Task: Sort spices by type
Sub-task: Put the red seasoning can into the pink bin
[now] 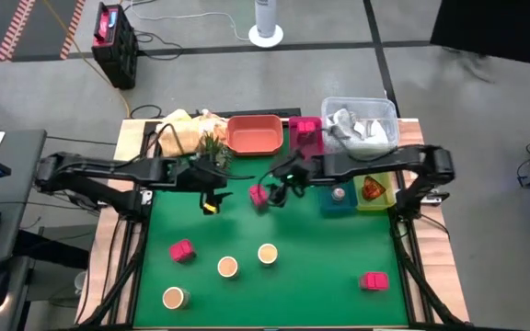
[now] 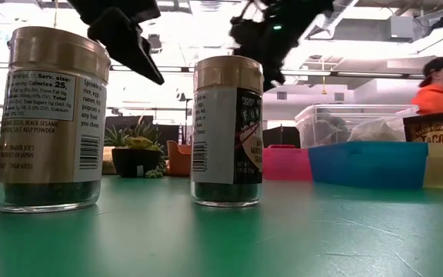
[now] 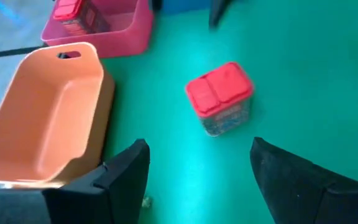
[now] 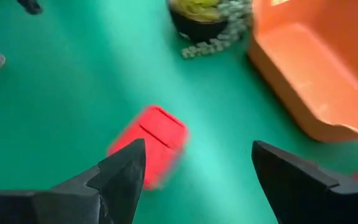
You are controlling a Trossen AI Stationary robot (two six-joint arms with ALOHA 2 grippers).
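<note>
The spices lie scattered on the green felt-like tabletop [image 1: 329, 267]. In the high view, a magenta blocky packet [image 1: 259, 195] sits at centre frame between the two grippers; two more magenta packets lie at lower left [image 1: 182, 250] and lower right [image 1: 374, 280], and a fourth stands in the pink rectangular tray [image 1: 306, 134] at upper centre. Three spice jars with round tan caps [image 1: 227, 267] spread across the lower middle. The left gripper [image 1: 212, 204] hovers just left of the central packet, the right gripper [image 1: 282, 191] just right of it. A smooth orange plastic tray [image 1: 254, 134] stands empty at upper centre, a small green potted plant [image 1: 212, 147] to its left.

In the low view, two glass spice jars with tan caps [image 2: 227, 131] stand large at left and centre; dark arm parts hang from the top edge.

In the left wrist view, the central packet shows a glossy red-pink lid over a clear body, just beyond the spread left fingers [image 3: 124, 174], which hold nothing; how far apart they are set I cannot tell.

In the right wrist view, the same packet lies blurred near the right fingers [image 4: 120, 177], which are spread wide and empty.

Only one gripper should probably take this packet; the other should back off. A squeeze across its flat sides would likely keep the slick lid from slipping.
</note>
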